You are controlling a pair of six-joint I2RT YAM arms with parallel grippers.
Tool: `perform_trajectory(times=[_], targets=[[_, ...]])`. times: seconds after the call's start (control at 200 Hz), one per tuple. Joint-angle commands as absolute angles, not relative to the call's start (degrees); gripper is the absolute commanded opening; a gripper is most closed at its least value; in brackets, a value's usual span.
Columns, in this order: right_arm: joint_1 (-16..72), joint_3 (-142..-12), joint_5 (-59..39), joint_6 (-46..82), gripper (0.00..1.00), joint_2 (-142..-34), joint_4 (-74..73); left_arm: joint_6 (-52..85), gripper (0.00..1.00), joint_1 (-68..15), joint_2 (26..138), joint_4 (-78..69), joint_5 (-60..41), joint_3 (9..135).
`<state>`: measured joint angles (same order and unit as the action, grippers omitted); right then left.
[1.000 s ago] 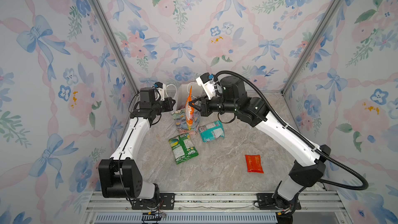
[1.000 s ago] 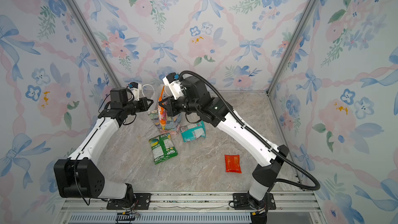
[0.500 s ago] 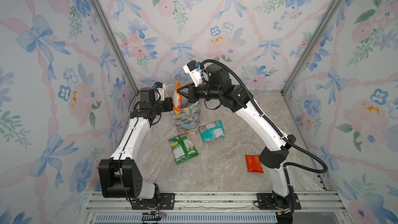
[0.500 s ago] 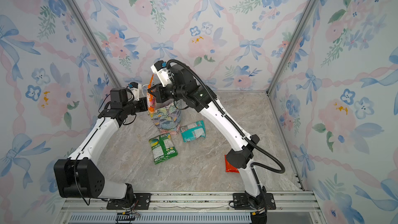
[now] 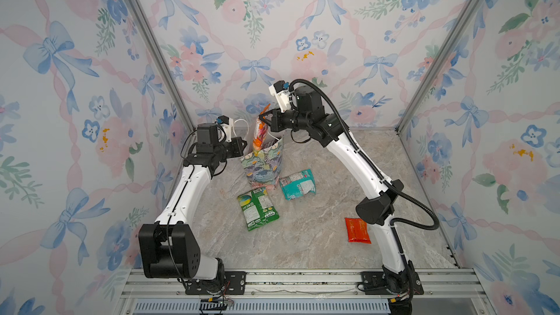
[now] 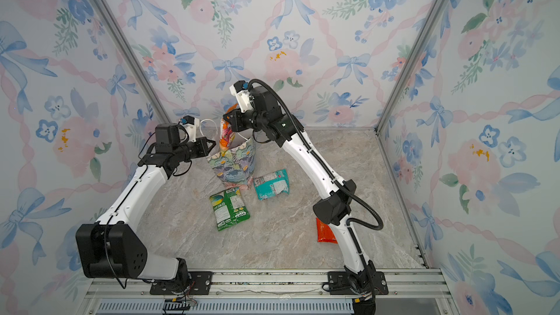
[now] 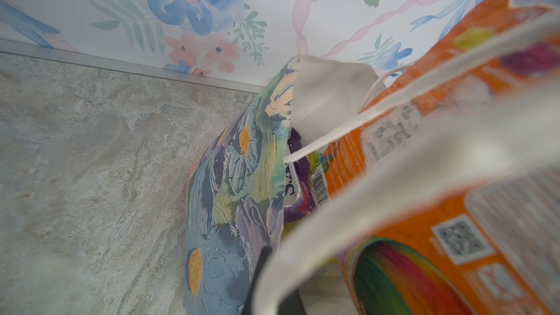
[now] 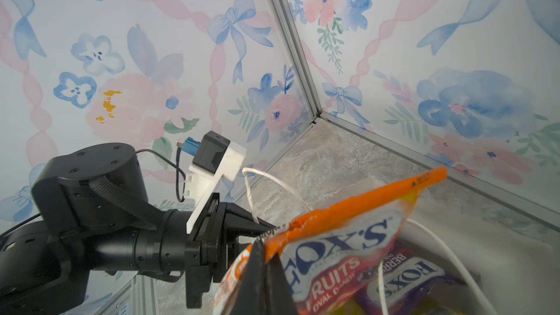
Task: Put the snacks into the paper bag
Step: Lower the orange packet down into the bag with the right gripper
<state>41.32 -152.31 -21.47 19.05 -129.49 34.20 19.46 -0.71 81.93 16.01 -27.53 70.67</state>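
Partly hidden — orange pouch (image 5: 260, 133), lower end inside paper bag (image 5: 264, 163).

grey marble tabletop (image 5: 303, 237); floral bow-print walls (image 5: 272, 25) around; aluminium corner posts (image 5: 155, 46); metal rail (image 5: 303, 280) at front.

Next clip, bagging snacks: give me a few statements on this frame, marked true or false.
1. The right gripper grips an orange pouch at the paper bag's mouth. True.
2. A purple pouch lies inside the bag. True.
3. The green pouch is inside the bag. False: it lies on the table before the bag.
4. The red pouch touches the teal pouch. False: they lie well apart.
5. The left gripper is open. False: it is shut on the bag's cord handle.
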Motion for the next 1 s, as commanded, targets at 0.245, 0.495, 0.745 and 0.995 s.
perform_trajectory(times=[0.245,0.495,0.745,0.995], targets=[[39.32,-157.96,-21.37,20.49,0.0,-133.23,25.81,18.46,0.0,-0.46,81.75,14.78,-29.09,70.69],[37.36,-158.6,-21.36,21.78,0.0,-133.77,23.9,18.46,0.0,-0.42,81.89,14.84,-29.18,70.66],[38.16,-158.22,-22.6,19.73,0.0,-134.26,27.76,18.46,0.0,-0.46,81.83,14.77,-29.09,70.67],[41.11,-155.85,-21.8,16.12,0.0,-135.25,31.54,18.47,0.0,-0.44,81.72,14.81,-29.09,70.68]])
